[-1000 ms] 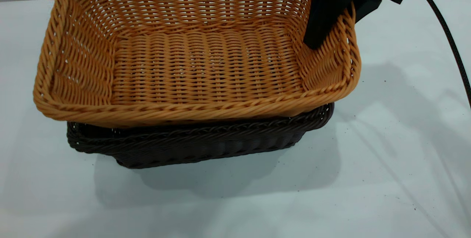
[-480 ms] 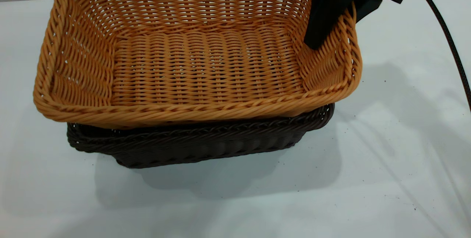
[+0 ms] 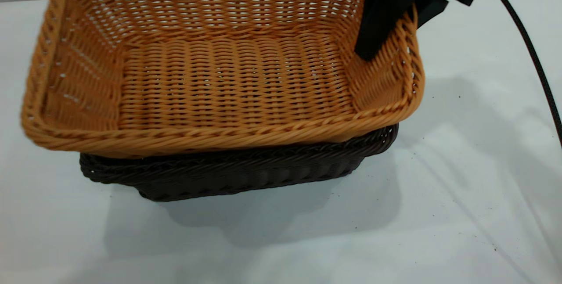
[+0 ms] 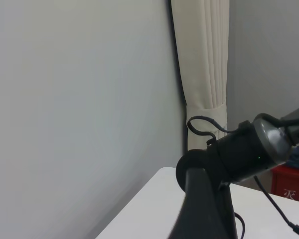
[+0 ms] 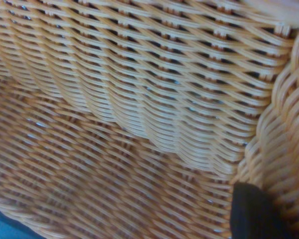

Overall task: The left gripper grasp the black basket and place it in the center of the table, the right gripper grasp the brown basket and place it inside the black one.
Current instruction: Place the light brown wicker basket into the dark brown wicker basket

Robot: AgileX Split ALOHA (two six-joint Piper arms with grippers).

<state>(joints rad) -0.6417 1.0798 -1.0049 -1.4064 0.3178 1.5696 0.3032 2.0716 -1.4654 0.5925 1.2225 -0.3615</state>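
The right gripper (image 3: pixel 397 16), jaws pinching the brown basket (image 3: pixel 228 77) wall at 2 o'clock, has swung it toward 9 o'clock; it hangs tilted over the black basket (image 3: pixel 237 172), not yet nested.

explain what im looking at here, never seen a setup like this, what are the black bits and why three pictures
This is a two-armed robot at a white table. The wide picture comes from a camera outside the rig. The other two come from cameras on each arm's wrist.

On the table sits a black basket. An orange-brown basket hangs tilted over it. Whether the two touch cannot be told.

The black piece at that basket's right rim is the right tool: one finger inside the wall, one outside, shut on the rim. Its wrist camera sees only weave close up.

The left tool shows only as a dark finger at the bottom of its own wrist picture. Its camera points at a wall, a curtain and a black arm joint.
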